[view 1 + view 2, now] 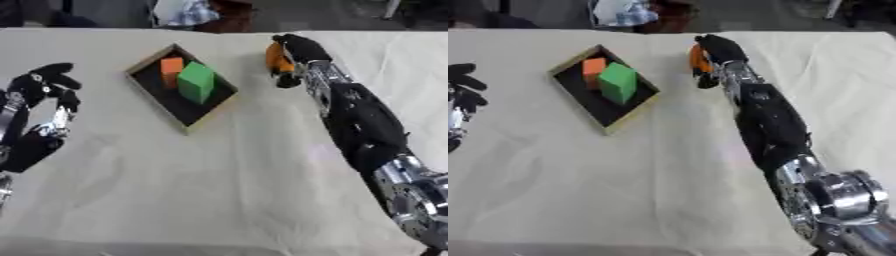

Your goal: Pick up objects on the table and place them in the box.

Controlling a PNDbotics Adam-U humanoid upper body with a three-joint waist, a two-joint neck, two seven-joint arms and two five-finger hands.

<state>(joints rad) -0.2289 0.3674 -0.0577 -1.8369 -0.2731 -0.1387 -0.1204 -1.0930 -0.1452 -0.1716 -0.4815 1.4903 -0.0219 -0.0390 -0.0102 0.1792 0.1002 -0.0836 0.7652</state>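
Black arms (363,125) with silver joints (837,192), black-fingered right hand (297,50).

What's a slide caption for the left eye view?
Right hand grips an orange object beside the box.

The right hand (293,55) is out at the far side of the table (219,190), fingers curled round a small object (278,59). Just to its left lies the box (144,80), set askew, with two blocks inside: the taller block (196,82) nearer this hand, the smaller block (171,70) touching it beyond. Well apart, past the box, the left hand (44,87) hovers at the left edge.
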